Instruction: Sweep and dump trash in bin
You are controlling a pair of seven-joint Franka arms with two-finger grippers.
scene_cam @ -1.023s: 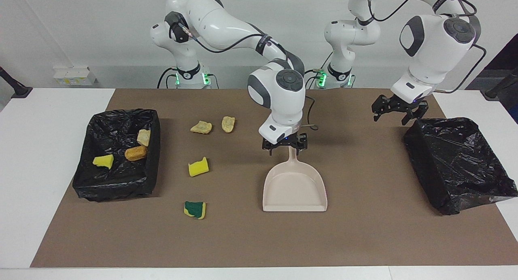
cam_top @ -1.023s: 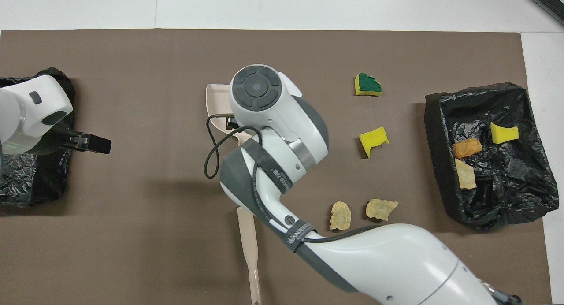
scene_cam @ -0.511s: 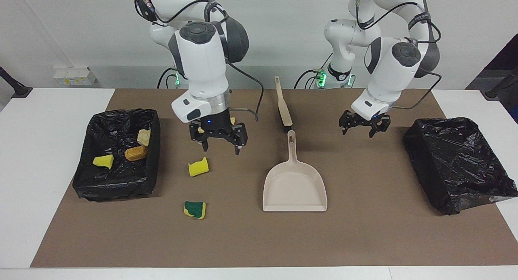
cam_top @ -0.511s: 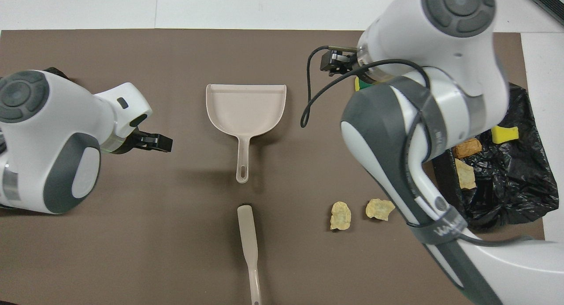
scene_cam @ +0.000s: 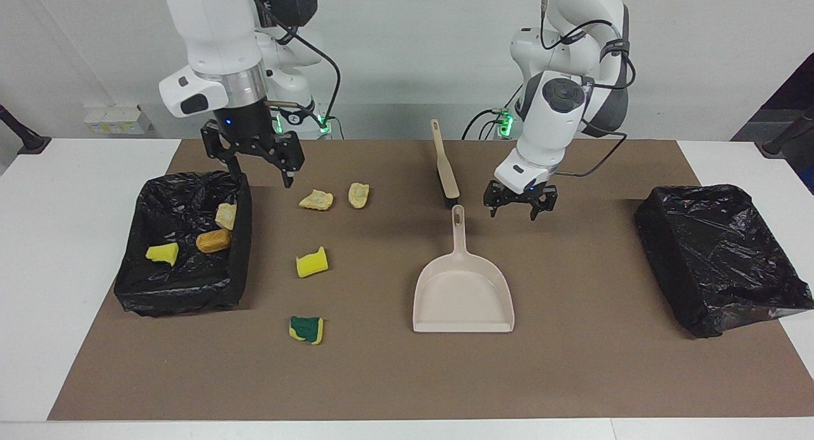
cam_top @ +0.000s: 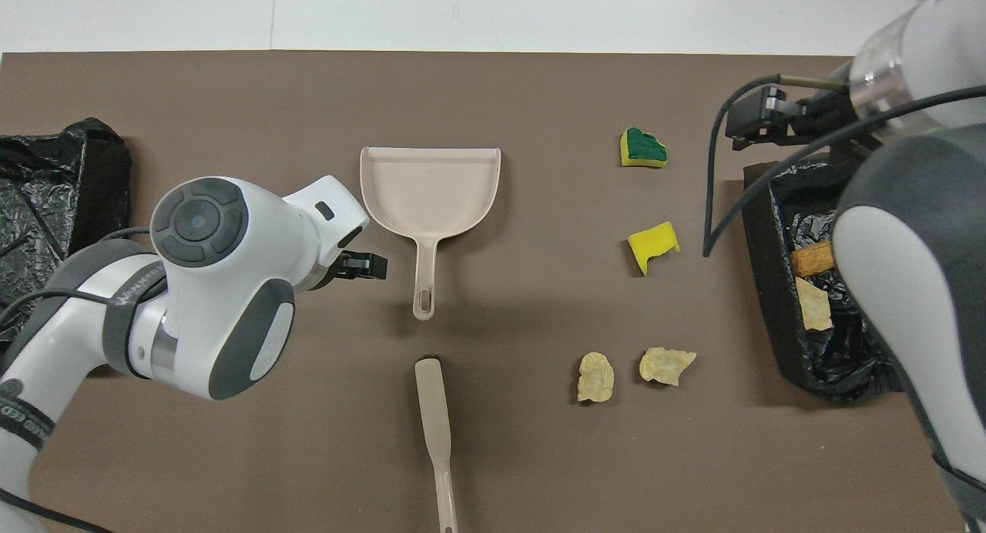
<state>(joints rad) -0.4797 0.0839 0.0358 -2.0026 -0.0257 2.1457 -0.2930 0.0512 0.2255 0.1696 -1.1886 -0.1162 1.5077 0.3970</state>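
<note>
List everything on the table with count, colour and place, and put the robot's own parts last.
Mat: one, brown, covering the white table.
Bins: two, black-lined; one at the right arm's end, one at the left arm's end.
Trash in the bin at the right arm's end: three; yellow sponge, golden-brown lump, tan lump.
Trash on the mat: four; two tan lumps, yellow sponge, green-and-yellow sponge farthest from the robots.
Dustpan: one, beige, mid-mat, handle toward the robots.
Brush: one, beige, nearer the robots than the dustpan.
Right claw: open, empty, raised.
Left claw: open, empty, beside the dustpan's handle.
</note>
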